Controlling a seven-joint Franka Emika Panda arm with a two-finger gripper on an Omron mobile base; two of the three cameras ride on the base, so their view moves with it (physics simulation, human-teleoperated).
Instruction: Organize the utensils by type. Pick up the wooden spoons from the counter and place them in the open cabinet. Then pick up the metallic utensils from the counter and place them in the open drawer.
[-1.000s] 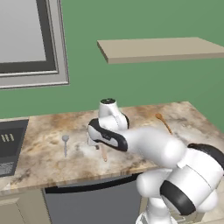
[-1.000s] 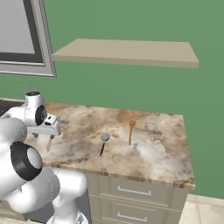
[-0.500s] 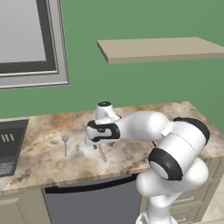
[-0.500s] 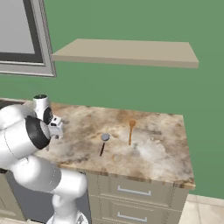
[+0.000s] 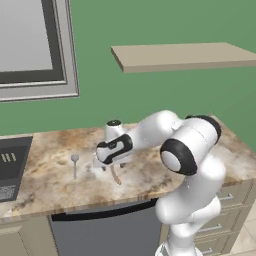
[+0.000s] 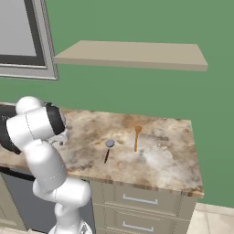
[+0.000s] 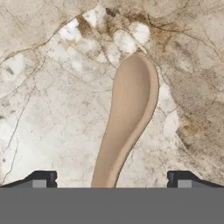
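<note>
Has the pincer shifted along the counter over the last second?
Yes. In the left base view the pincer has moved left, closer to the grey metal spoon.

Tan wooden spoon (image 7: 131, 116) flat on marbled counter (image 7: 52, 109), grey metal spoon (image 5: 75, 164) nearby

In the hand view, the spoon's (image 7: 129, 122) handle runs off the bottom edge between the wide-set jaws, its end unseen. From the left base, the gripper (image 5: 112, 165) covers that spoon's bowl. From the right base, the arm (image 6: 39, 137) hides the counter (image 6: 160, 160) beneath the jaws.
</note>
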